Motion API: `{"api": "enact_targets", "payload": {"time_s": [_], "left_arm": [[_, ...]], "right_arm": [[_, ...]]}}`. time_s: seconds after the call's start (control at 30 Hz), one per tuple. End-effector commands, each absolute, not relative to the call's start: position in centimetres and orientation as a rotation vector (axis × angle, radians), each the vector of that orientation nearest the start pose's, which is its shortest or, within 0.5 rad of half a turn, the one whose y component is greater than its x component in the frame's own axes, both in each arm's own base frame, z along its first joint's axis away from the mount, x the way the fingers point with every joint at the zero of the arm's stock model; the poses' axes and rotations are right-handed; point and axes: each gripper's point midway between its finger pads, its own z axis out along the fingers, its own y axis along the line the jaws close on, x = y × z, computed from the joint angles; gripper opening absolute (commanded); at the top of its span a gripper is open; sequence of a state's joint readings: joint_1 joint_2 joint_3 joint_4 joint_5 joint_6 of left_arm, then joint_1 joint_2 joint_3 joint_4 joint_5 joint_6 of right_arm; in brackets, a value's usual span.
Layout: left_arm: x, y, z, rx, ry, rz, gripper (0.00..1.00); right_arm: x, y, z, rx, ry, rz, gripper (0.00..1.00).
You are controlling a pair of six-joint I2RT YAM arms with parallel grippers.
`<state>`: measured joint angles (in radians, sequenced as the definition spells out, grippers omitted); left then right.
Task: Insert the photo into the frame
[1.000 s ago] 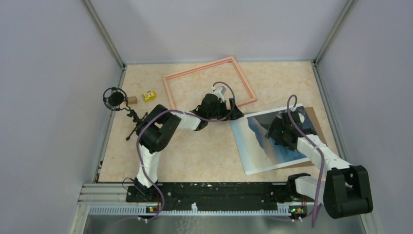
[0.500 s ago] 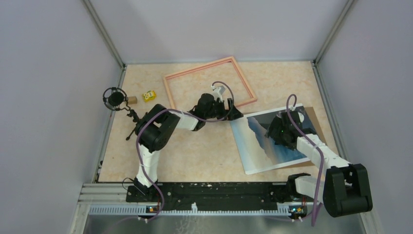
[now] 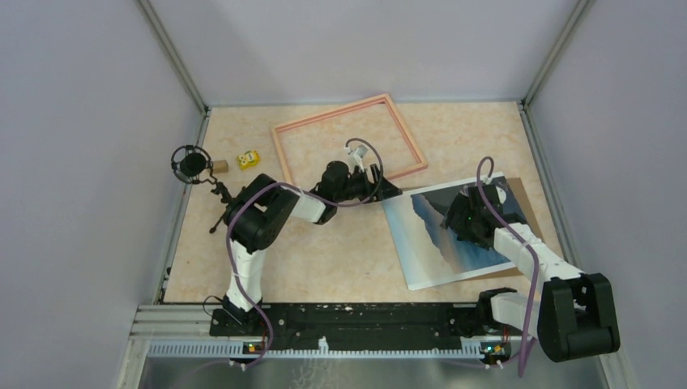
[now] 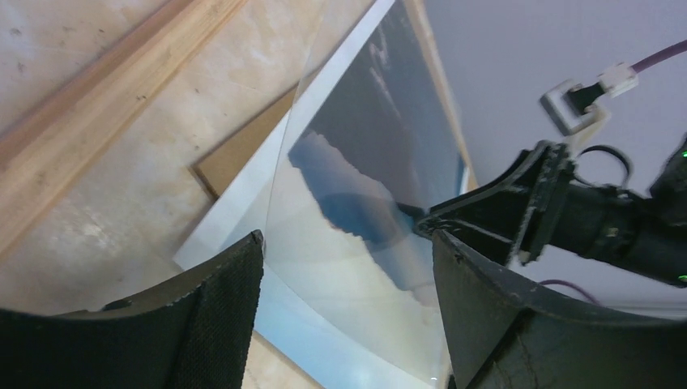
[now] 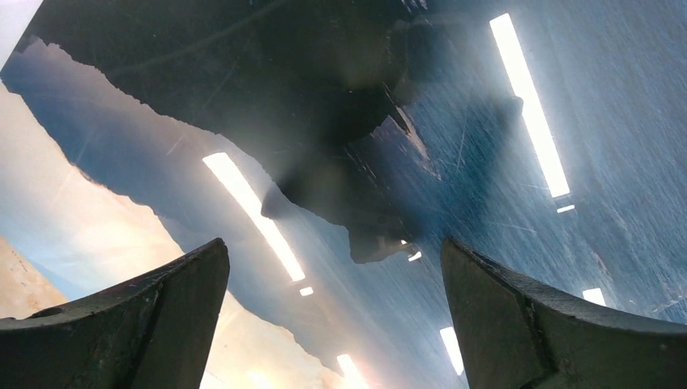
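From above, your frame (image 3: pixel 330 112) lies flat toward the table's (image 3: pixel 340 251) far edge, turned a little. Its thin salmon-pink rails enclose bare marbled tabletop. The photo (image 3: pixel 425 247) lies face up toward the right edge, on a brown board (image 3: pixel 522 203) that peeks out along its right side. Its far-left corner sits just beside the frame's near-right corner. The left gripper (image 3: pixel 389 188) is low at that spot, over the frame's near rail. The right gripper (image 3: pixel 460 212) is over the photo's dark far half. You have a broad stretch of peach table between the photo's left edge and the left arm's base.

At the left wrist, the fingers (image 4: pixel 219 324) stand wide apart, with textured black pads, and clamp nothing. The glossy sheet's edge bows upward between them, close by one pad; whether it touches, you cannot tell. The frame's wood-grained rail runs off to one side.

At the right wrist, the jaws are spread fully and hold nothing. They sit close over the shiny, finely scratched print, which mirrors strip lights.
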<state>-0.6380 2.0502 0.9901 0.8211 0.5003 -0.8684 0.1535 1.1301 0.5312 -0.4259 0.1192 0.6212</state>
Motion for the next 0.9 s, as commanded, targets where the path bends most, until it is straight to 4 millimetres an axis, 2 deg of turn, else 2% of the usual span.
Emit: {"api": "enact_targets", "payload": {"time_s": [0.0,0.27,0.6,0.87], "left_arm": [[33.2,-40.3,12.6,0.125,1.941,-1.705,0.78],[32.2,-41.0,11.6,0.011,1.911,-1.949,0.64],[31.8,-42.0,9.7,-0.026,1.976,-1.874,0.57],[33.1,-43.5,8.8,-0.073,1.992,-1.824,0.29]], "right_arm": [[24.4,4.1,3.6,0.656,2.481,0.159,0.99],[24.4,4.2,3.6,0.661,2.477,0.169,0.99],[24.6,4.5,3.8,0.668,2.465,0.197,0.99],[24.6,4.4,4.6,0.647,2.452,0.191,0.99]]}}
